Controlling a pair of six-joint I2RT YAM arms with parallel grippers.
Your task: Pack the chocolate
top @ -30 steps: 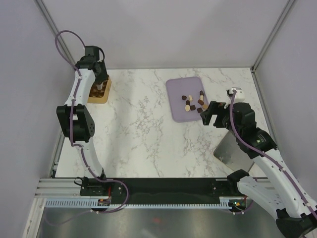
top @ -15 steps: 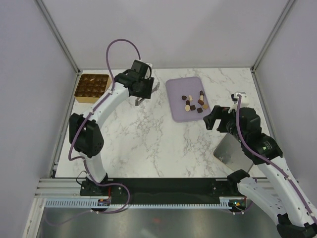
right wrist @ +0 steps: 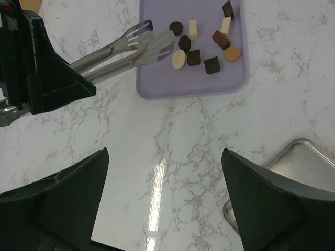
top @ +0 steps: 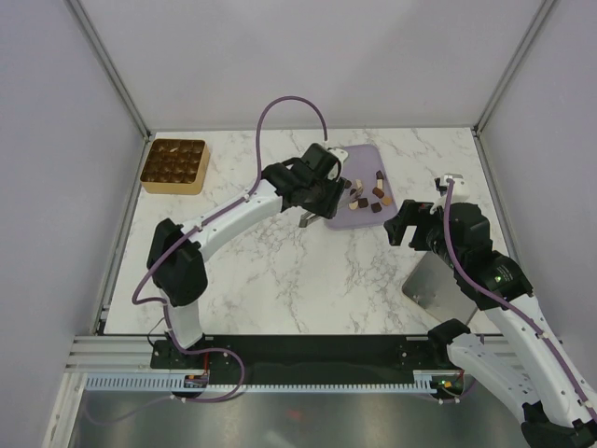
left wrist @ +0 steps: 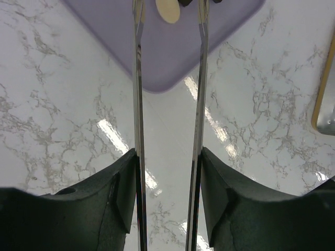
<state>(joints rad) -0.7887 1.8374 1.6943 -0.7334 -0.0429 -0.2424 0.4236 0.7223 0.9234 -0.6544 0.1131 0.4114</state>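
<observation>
Looking from above, you have the left arm [top: 224,219] stretched across the bench [top: 261,271] to the lilac tray [right wrist: 167,78], with the left end effector [top: 322,191] pinching a pair of metal tongs [right wrist: 131,44]. In the left wrist view the two blades run straight out between the fingers [left wrist: 123,193] with a gap between them. A cream oval piece [left wrist: 168,10] lies on the tray in that gap near the top edge, where the tips are cut off. Your right wrist view shows the slotted tips slightly apart over the left part of the tray, just beside the nearest pieces and holding none. You cannot tell whether they touch the tray.

The chocolate [right wrist: 194,56] is all on the tray, a loose cluster of dark brown, tan and cream pieces toward its right side.

Your right end effector [top: 406,222] hangs over bare bench just off the tray's near right corner, fingers spread wide with nothing between them. A silver metal pan [top: 424,285] lies partly under the right arm [top: 494,280] at the bench's right edge. The golden compartmented box [top: 173,166] sits uncovered at the far left corner, well apart from the tray; what its cells hold is too small to tell.
</observation>
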